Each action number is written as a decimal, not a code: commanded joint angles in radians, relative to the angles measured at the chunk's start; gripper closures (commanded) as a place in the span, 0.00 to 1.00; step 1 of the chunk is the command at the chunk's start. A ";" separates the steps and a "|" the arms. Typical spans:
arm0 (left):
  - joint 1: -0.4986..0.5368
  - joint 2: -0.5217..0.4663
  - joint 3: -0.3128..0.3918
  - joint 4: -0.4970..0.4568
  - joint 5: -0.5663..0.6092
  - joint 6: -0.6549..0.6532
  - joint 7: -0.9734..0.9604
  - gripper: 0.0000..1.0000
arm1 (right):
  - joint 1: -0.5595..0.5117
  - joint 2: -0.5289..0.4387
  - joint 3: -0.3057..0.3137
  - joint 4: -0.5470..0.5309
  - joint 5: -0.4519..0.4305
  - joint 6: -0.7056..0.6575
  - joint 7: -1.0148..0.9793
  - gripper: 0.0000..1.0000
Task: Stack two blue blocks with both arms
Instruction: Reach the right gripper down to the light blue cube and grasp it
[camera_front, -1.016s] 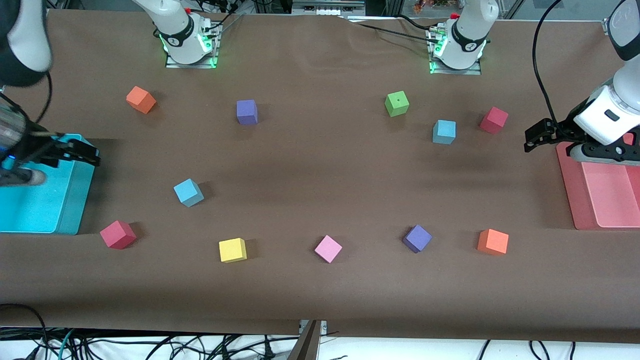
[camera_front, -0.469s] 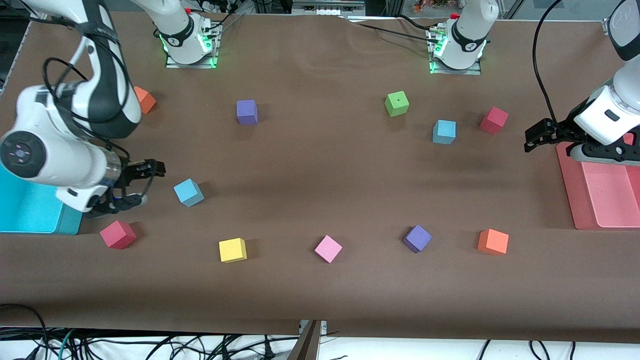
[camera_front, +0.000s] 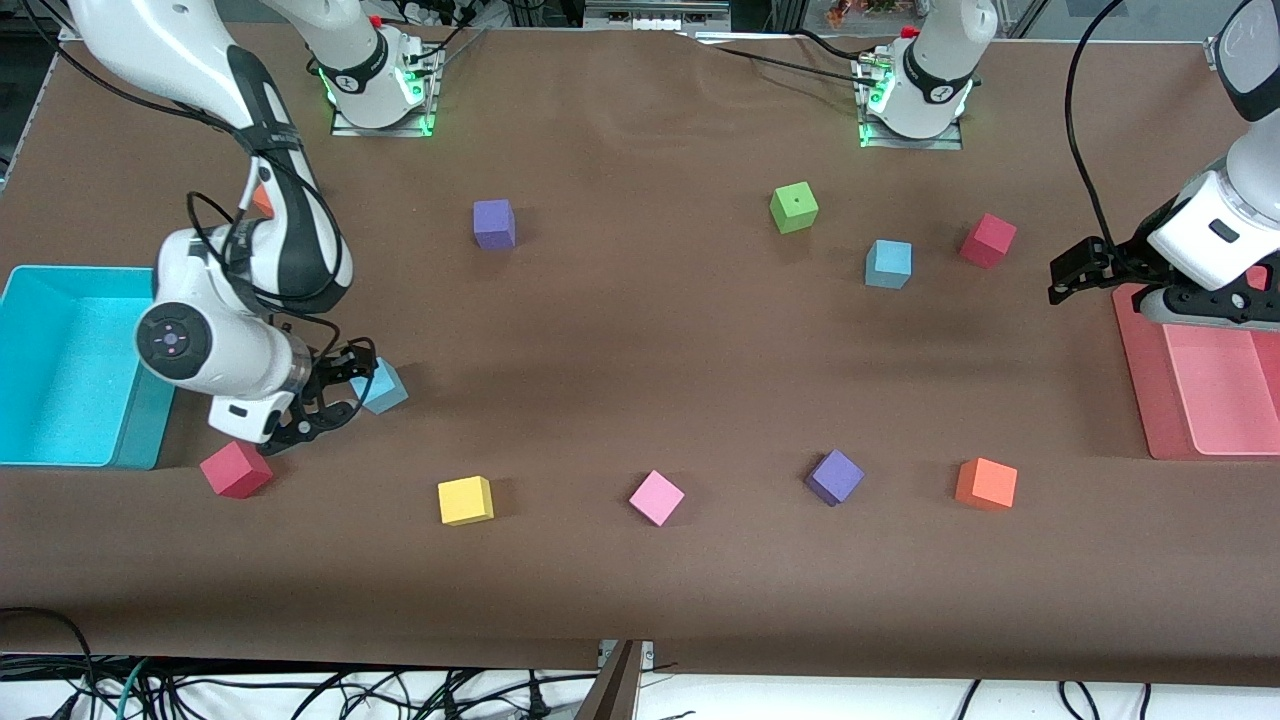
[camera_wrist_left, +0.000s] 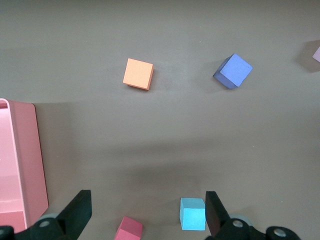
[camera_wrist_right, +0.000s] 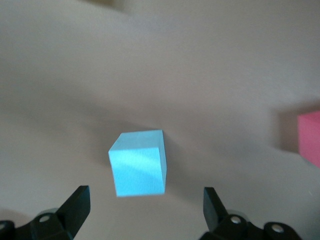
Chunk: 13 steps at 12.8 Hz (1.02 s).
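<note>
right claw (camera_front: 335, 395) open over blue block (camera_front: 381, 386), left claw (camera_front: 1068, 275) waiting

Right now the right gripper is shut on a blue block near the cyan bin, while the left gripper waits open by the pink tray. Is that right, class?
One thing is wrong: the right gripper is open, not shut on the blue block. The right wrist view shows the block on the table, apart from both fingers. The rest stands: it is near the cyan bin, and the left gripper waits open by the pink tray.

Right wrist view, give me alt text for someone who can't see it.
A small sky-blue foam cube sits on the brown table cover, just ahead of the open right gripper. A red cube shows at the picture's edge.
</note>
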 joint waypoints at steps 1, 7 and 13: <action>0.003 -0.008 -0.002 0.000 0.010 -0.011 0.001 0.00 | -0.002 -0.021 0.015 -0.110 0.007 0.124 -0.068 0.00; 0.003 -0.008 -0.004 0.000 0.010 -0.011 0.001 0.00 | -0.002 0.025 0.020 -0.181 0.021 0.291 -0.079 0.00; 0.003 -0.008 -0.004 0.000 0.010 -0.013 0.001 0.00 | -0.002 0.026 0.027 -0.185 0.040 0.276 -0.061 0.71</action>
